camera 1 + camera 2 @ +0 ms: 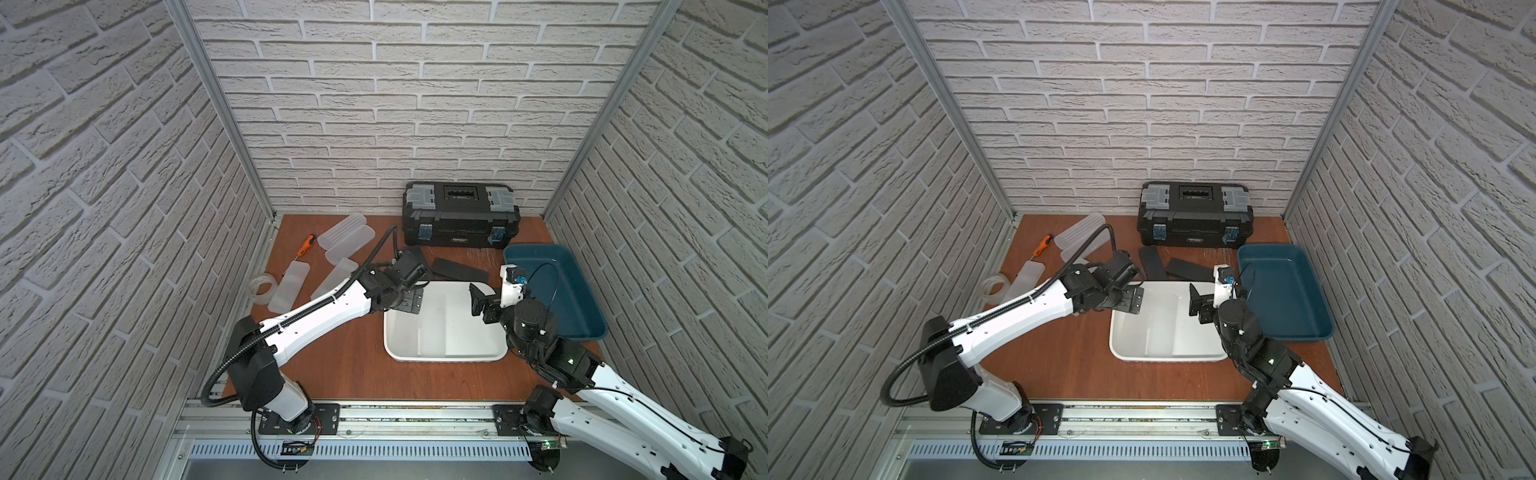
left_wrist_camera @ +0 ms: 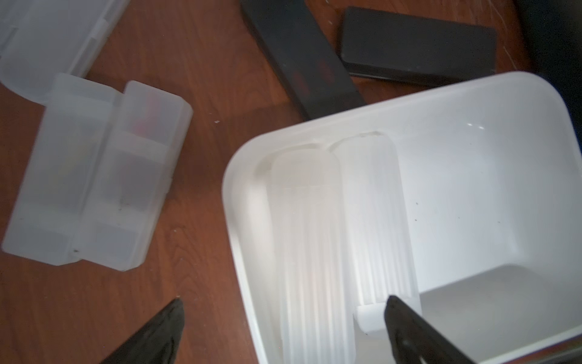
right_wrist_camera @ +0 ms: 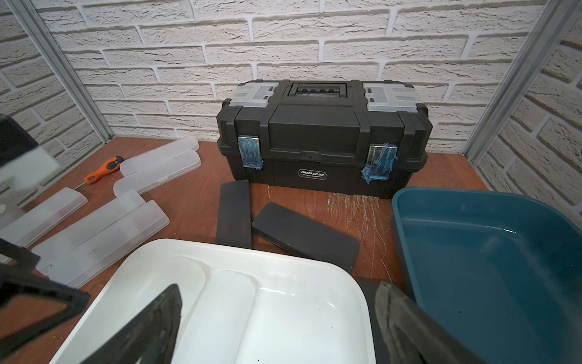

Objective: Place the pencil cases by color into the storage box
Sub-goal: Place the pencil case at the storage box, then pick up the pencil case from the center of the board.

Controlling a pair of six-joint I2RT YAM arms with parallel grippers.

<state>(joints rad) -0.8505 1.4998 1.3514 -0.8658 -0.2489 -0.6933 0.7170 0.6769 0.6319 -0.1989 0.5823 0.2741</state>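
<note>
Brick-patterned white panels (image 1: 415, 104) enclose a wooden tabletop (image 1: 340, 374) on three sides. At the rear of this surface we find a closed black toolbox (image 1: 461, 216) with blue tape on both latches. Forward of it stand two open containers side by side: a white storage box (image 1: 444, 358) near the centre and a blue storage box (image 1: 582, 299) toward the robot's right. Inside the white storage box we identify two translucent items lying flat and parallel along the wall on the robot's left: a first ribbed case (image 2: 305, 252) against that wall and a second ribbed case (image 2: 374, 220) just beside it. On the tabletop between the white storage box and the toolbox lie a black pencil case (image 3: 234, 214) and, just beside it, a second black pencil case (image 3: 305, 239). Several frosted pencil cases (image 1: 345, 235) lie on the tabletop on the robot's left, some overlapping; near them we note an orange-handled screwdriver (image 1: 306, 244) and a clear tape roll (image 1: 262, 289). The left gripper (image 2: 284, 299) hangs above the left wall of the white storage box, toward its far end, with its jaws spread wide and nothing clamped; in the left wrist view one finger (image 2: 163, 331) is over bare tabletop and the other finger (image 2: 409, 331) is over the second ribbed case. The right gripper (image 3: 279, 285) hangs above the right rim of the white storage box, jaws likewise wide apart and holding nothing.
</note>
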